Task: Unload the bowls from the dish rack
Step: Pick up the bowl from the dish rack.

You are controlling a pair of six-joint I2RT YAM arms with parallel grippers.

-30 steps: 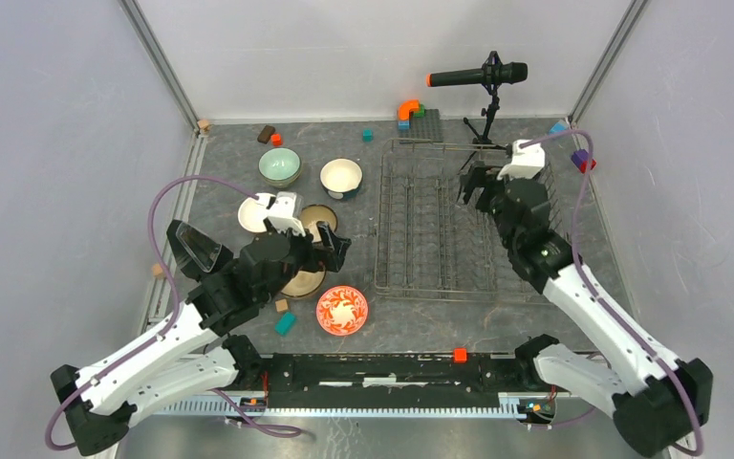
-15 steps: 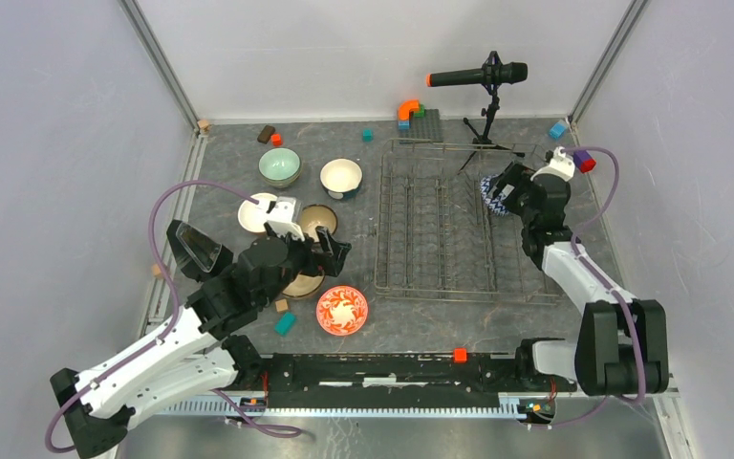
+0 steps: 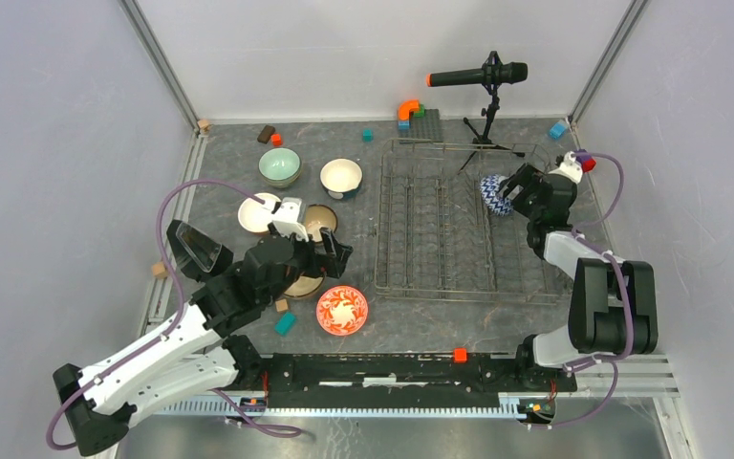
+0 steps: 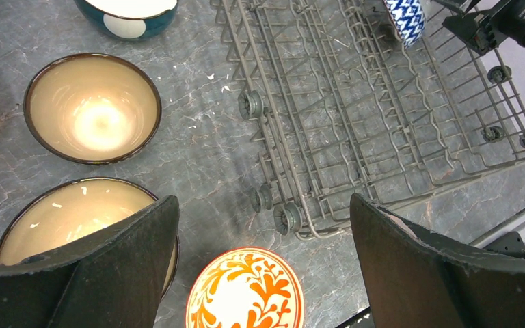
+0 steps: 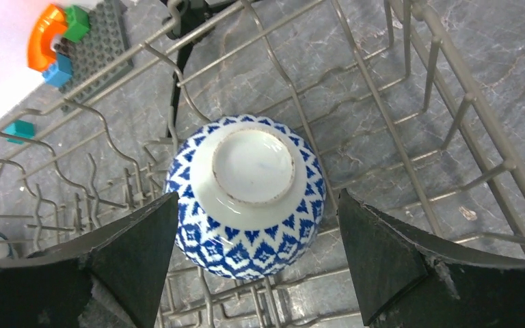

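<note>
- blue-white bowl [image 5: 246, 205] sits in the far right part of the dish rack [image 3: 430, 244], tipped on its side among the tines
- right gripper [image 3: 514, 185]: jaws spread wide either side of that bowl, not clamped
- left gripper [image 4: 263, 205]: jaws wide apart, holding nothing, above the table left of the rack
- red-white bowl [image 3: 342, 311] on the table beside the rack's near left corner

right claw [image 5: 258, 205] spread wide around blue-white bowl [image 5: 253, 167]; dish rack [image 3: 435, 225] tines crowd both sides, mic stand [image 3: 485, 120] at rack's far edge.
</note>
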